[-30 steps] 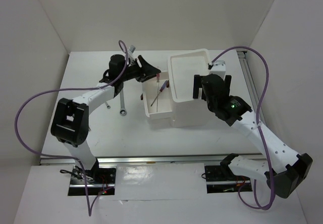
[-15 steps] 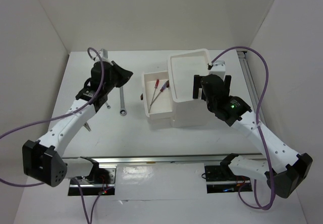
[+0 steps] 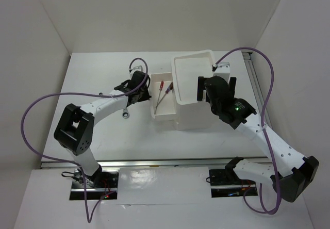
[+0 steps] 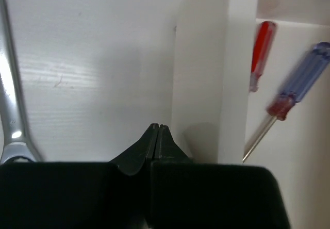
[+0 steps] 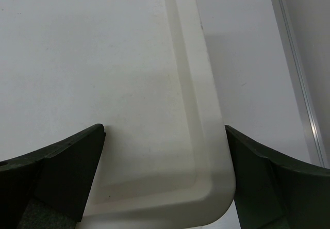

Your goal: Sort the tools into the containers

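A white box unit (image 3: 193,92) has one drawer (image 3: 164,116) pulled out to the left. In the drawer lie a red screwdriver (image 3: 161,85) (image 4: 262,51) and a blue screwdriver (image 3: 169,88) (image 4: 301,82). A silver wrench (image 3: 125,111) (image 4: 10,105) lies on the table left of the drawer, partly under my left arm. My left gripper (image 3: 143,84) (image 4: 156,129) is shut on nothing, low beside the drawer's left wall (image 4: 227,69). My right gripper (image 3: 212,88) (image 5: 164,132) hangs open over the near right corner of the box's top tray (image 5: 206,136).
White walls close in the table on the left, back and right. A metal rail (image 3: 251,71) (image 5: 299,84) runs along the table's right edge. Purple cables loop above both arms.
My left arm swung out to the left and came back to the drawer's left wall, and its jaws closed. The right arm has not moved.
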Tool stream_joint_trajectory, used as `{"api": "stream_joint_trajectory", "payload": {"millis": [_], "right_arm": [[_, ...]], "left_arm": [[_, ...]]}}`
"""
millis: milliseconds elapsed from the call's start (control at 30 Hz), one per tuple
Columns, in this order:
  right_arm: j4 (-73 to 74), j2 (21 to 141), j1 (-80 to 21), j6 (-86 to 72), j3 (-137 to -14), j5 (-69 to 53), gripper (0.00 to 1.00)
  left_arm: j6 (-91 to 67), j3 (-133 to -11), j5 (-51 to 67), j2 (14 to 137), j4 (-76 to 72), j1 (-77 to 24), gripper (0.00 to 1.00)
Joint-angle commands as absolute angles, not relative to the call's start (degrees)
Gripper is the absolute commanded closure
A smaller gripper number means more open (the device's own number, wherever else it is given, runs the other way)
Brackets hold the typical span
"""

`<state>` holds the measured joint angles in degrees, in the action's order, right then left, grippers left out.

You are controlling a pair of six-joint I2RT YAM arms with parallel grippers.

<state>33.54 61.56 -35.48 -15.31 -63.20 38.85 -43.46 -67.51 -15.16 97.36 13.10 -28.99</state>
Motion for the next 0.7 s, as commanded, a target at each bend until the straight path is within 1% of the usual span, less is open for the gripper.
{"api": "stream_joint_trajectory", "payload": {"millis": [0,33,133,267,467,500,567,600,667], "right_arm": [[33.49,61.35,-36.21,-14.77,-62.58,39.99,0.0],[33.49,61.35,-36.21,-14.77,-62.58,39.99,0.0],[33.49,61.87,-36.21,-14.24,-62.58,39.46,0.0],[33.49,61.87,-36.73,-14.24,-62.58,38.94,0.0],[33.49,62.49,-36.74,-14.24,-62.58,38.94,0.0],[33.49,62.49,-36.74,-14.24,-62.58,38.94,0.0],[33.49,62.49,-36.74,-14.24,-62.58,38.94,0.0],[33.49,62.49,-36.74,-14.24,-62.58,38.94,0.0],[33.49,62.49,-36.74,-14.77,-62.58,38.94,0.0]], "left_arm": [[-39.03,-73.38,-14.41,98.44,5.29,-31.64,0.93],[-37.72,-74.0,-13.54,99.13,3.62,-33.03,0.91],[-35.86,-77.59,-11.61,102.73,2.29,-34.71,0.91],[-37.52,-82.69,-8.02,108.26,2.29,-36.91,0.91],[-42.71,-81.65,-6.5,108.9,0.09,-40.42,0.92],[-43.93,-80.87,-10.07,108.29,3.48,-40.43,0.92],[-47.54,-78.76,-12.82,106.62,6.14,-39.29,0.89],[-49.55,-75.1,-14.92,105.65,7.28,-37.2,0.74],[-54.92,-69.46,-13.2,102.05,4.85,-33.86,0.62]]}}
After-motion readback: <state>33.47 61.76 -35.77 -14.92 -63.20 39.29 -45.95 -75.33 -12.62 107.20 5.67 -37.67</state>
